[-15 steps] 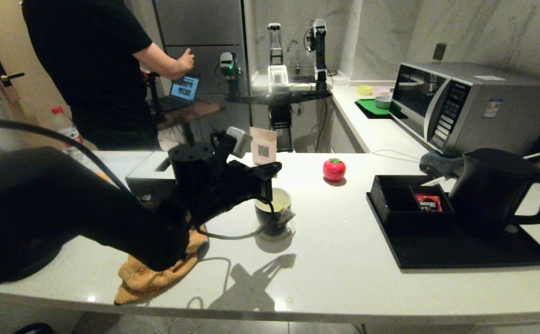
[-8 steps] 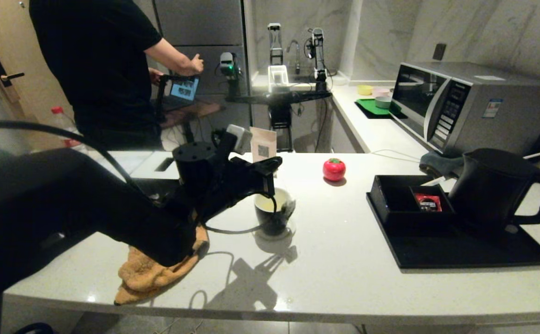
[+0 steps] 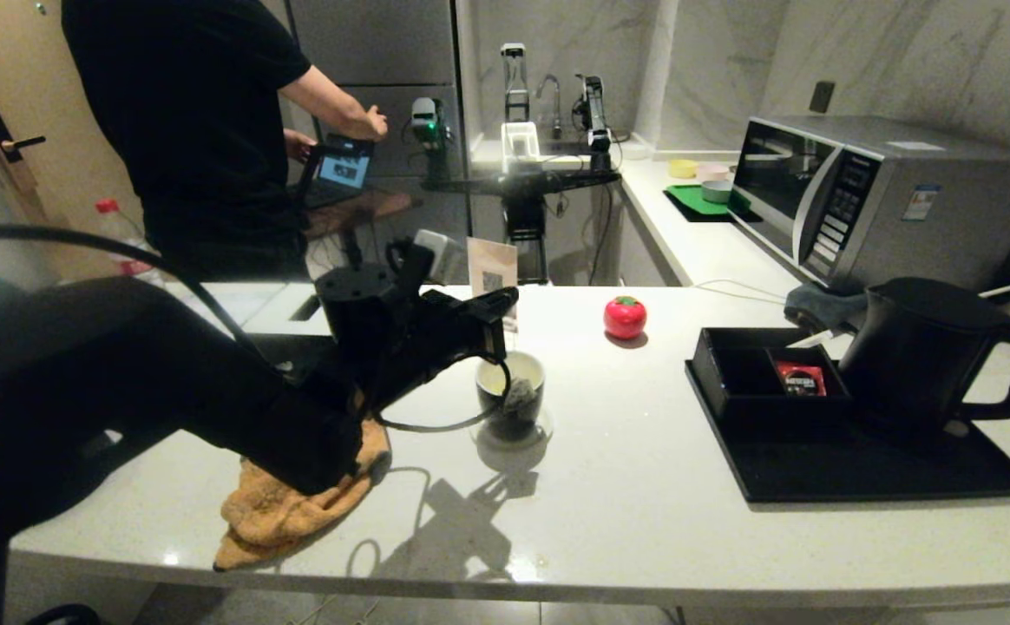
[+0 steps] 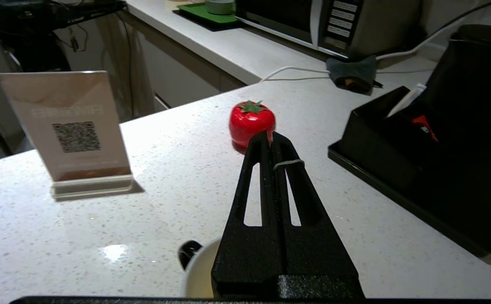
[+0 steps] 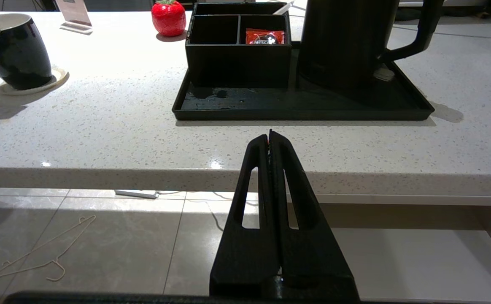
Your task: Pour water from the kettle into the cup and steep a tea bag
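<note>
Our left gripper (image 3: 495,305) has risen, lifting the tea bag (image 3: 520,396) to the rim of the cup (image 3: 510,388); its jaws pinch the string (image 4: 288,163). We judge it dunking. Our right gripper (image 5: 270,137) hangs closed, parked in front of the counter edge.

We note a white speckled counter (image 3: 644,521) running across the foreground. Marble-veined walls (image 3: 904,61) at one to two o'clock; a microwave (image 3: 869,200) stands against them. Sink tap (image 3: 548,87) at twelve. Wooden door (image 3: 2,156) at ten. Pale tiled floor (image 5: 102,236) below the counter edge, lit in patches.
</note>
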Controlling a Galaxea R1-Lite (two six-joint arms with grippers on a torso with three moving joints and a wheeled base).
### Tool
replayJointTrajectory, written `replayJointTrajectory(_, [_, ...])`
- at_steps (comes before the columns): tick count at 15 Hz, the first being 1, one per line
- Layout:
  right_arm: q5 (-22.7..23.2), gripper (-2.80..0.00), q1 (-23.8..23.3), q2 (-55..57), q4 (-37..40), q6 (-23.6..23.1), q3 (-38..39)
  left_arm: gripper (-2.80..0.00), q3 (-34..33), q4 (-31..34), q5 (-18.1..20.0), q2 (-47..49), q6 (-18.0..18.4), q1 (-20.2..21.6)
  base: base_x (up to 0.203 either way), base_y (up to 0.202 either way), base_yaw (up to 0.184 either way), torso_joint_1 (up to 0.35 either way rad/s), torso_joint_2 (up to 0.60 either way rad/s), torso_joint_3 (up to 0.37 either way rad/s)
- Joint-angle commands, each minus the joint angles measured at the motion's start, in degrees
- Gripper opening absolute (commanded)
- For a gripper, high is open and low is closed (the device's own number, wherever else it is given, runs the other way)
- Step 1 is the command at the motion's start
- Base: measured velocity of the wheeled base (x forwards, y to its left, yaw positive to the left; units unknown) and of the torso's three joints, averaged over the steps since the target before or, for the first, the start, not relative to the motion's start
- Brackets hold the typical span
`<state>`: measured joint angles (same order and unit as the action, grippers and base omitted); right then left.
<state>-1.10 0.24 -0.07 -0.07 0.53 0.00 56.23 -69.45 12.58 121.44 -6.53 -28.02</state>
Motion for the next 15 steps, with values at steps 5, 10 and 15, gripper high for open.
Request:
replayJointTrajectory(5, [-0.05,-2.80,0.02,0.07,-0.01,-0.01,0.00,-2.80,3.88,-0.25,0.08,0.90,-0.12,1.04,0.000,0.000,0.000,0.000,0.00,0.000])
replayJointTrajectory(10, [-0.05,-2.80,0.02,0.07,-0.01,-0.01,0.00,-2.80,3.53,-0.34,0.07,2.16,-0.06,1.04,0.000,0.000,0.000,0.000,0.00,0.000])
replayJointTrajectory(15, [-0.05,-2.80,0.02,0.07,-0.01,-0.01,0.00,-2.80,3.26,-0.85,0.07,4.07,0.12,0.87,0.000,0.000,0.000,0.000,0.00,0.000])
